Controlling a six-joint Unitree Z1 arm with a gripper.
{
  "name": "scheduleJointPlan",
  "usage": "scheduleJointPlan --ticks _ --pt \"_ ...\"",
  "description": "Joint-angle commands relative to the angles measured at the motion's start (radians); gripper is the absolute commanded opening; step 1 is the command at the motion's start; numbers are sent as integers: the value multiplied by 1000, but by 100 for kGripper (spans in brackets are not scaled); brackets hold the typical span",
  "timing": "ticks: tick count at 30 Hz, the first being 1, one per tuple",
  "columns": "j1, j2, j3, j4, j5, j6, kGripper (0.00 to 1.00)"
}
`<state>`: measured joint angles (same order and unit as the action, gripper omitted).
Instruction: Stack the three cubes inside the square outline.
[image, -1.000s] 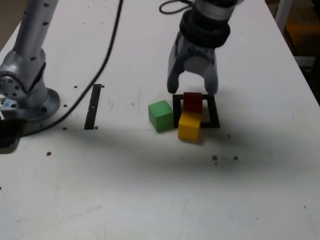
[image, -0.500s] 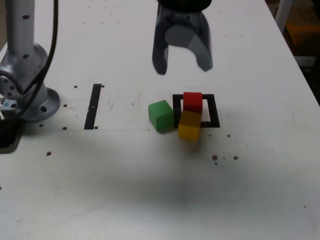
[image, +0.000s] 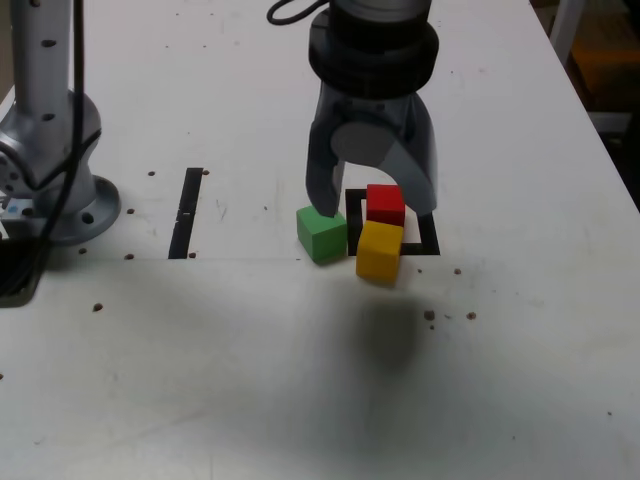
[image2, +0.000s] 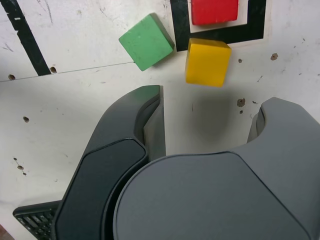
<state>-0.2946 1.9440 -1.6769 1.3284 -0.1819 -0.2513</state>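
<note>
White table (image: 300, 380), speckled w/ dark crumbs. Red cube (image: 386, 203) sits inside the tape square (image: 430, 232); yellow cube (image: 379, 250) at its 6 o'clock, half over the tape; green cube (image: 321, 232) at 9. Claw (image: 372, 200) lifted off a sec ago, now still raised, jaws apart, empty, so nothing's stacked yet. Wrist cam shows the yellow cube (image2: 207, 62) lying skewed; the outside cam shows the arm base (image: 55, 190).

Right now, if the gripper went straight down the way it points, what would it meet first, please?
Probably the yellow cube: in the wrist view it lies just ahead between the open jaws of the gripper. Depth is unclear, so the bare table is possible.
</note>
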Motion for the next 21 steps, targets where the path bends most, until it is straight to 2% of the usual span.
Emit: scheduleJointPlan --ticks 1,7,15,21 --pt "-3 13 1 -4 0 -2 71" --pt "-3 47 0 -15 -2 4 71" --pt "-3 114 -6 -43 -25 23 71" --pt "0 125 7 -51 -34 30 71"
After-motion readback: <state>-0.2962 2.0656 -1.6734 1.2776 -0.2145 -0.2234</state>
